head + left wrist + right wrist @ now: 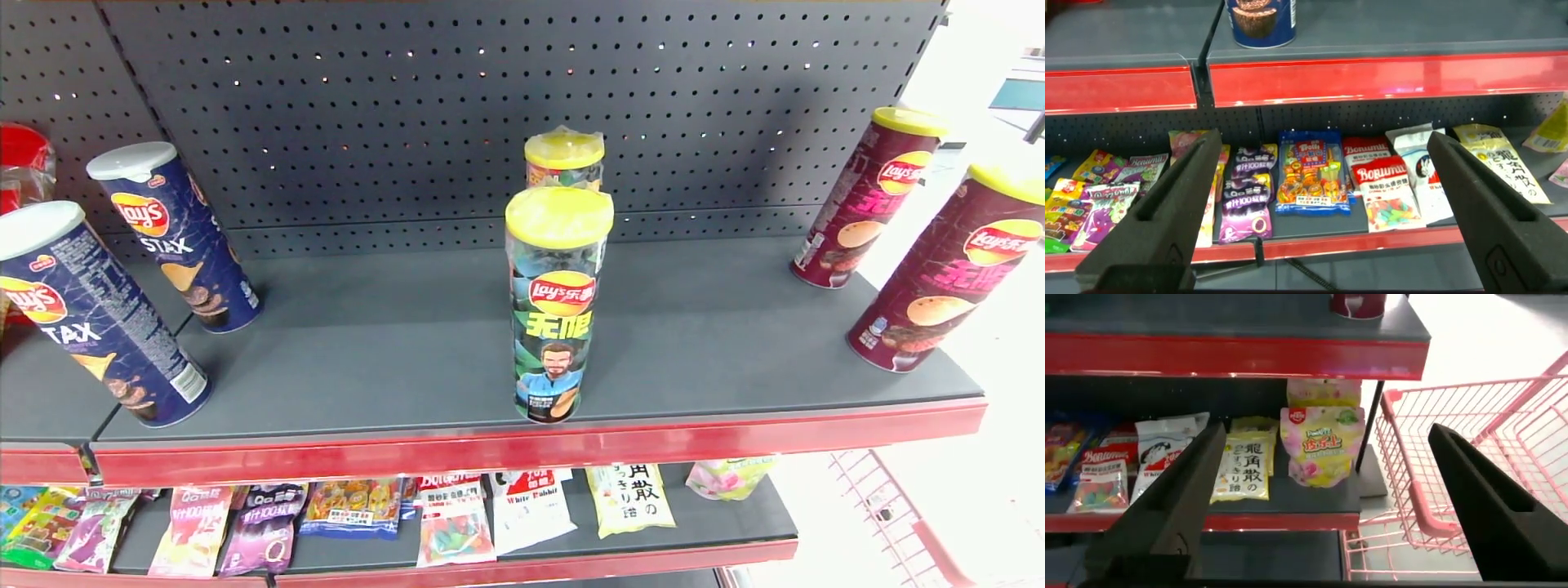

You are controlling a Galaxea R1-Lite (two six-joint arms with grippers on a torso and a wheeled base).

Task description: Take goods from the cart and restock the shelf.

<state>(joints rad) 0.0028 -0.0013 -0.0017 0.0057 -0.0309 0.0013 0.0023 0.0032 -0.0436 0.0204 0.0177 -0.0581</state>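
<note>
Left gripper (pixel 1323 137), jaws spread wide, faces the lower shelf (pixel 1388 238) and its snack bags (pixel 1310 171); right gripper (pixel 1327 429), equally spread, faces its right end beside the pink cart (pixel 1417 502).

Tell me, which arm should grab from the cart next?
Right arm. The right claw, open, is beside the cart; the left claw faces snack bags farther left.

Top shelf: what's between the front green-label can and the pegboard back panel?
A second yellow-lidded can stands directly behind the front can, mostly hidden by it, before the pegboard. The head view shows this.
</note>
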